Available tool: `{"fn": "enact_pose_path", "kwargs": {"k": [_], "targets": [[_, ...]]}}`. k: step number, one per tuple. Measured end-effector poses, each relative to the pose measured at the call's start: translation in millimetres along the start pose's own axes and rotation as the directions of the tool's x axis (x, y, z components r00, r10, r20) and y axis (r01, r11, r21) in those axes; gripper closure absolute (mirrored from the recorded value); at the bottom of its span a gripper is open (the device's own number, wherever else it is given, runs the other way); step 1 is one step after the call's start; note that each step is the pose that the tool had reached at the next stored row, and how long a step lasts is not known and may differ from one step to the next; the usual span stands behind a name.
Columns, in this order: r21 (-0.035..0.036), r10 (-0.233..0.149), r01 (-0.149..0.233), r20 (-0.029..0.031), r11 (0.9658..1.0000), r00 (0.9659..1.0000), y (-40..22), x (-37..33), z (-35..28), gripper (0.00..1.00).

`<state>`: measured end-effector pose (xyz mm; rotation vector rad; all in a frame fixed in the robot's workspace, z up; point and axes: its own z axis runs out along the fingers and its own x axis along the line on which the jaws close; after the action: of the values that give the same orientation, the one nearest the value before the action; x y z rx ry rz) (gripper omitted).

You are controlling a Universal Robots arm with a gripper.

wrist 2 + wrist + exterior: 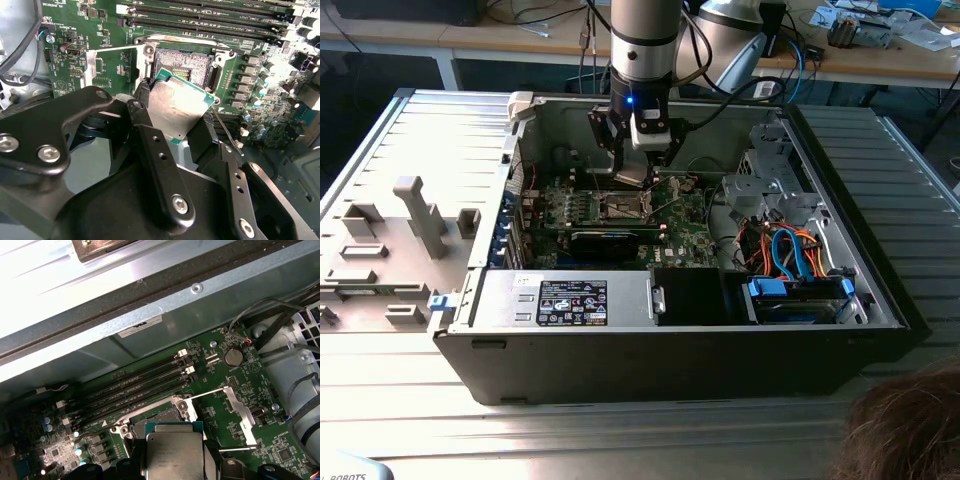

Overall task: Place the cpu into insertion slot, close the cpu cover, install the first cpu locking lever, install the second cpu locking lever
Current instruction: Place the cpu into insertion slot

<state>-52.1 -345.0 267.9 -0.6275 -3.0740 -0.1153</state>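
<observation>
A: Case (620, 365) first?
B: Open, green motherboard (685, 215) inside; case label (572, 302) too small to read.
A: And the gripper (174, 114)?
B: Closed on the cpu (179, 100) by its edges, holding it tilted over the insertion slot (187, 67), mid-board; cpu cover (242, 415) swung open beside.

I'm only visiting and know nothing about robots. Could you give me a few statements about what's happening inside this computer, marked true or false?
1. The gripper holds the cpu. True.
2. The cpu lies seated in the insertion slot. False: it is in the gripper, above the slot.
3. The cpu cover is closed over the slot. False: it is swung open to one side.
4. The computer case is open, with its inside exposed. True.
</observation>
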Motion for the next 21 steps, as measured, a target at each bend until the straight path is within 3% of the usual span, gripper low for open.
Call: {"fn": "enact_pose_path", "kwargs": {"k": [21], "targets": [[-0.0004,0.021,-0.021,0.0015,0.9998,0.9998,0.0,0.0,0.1,0.45]]}}
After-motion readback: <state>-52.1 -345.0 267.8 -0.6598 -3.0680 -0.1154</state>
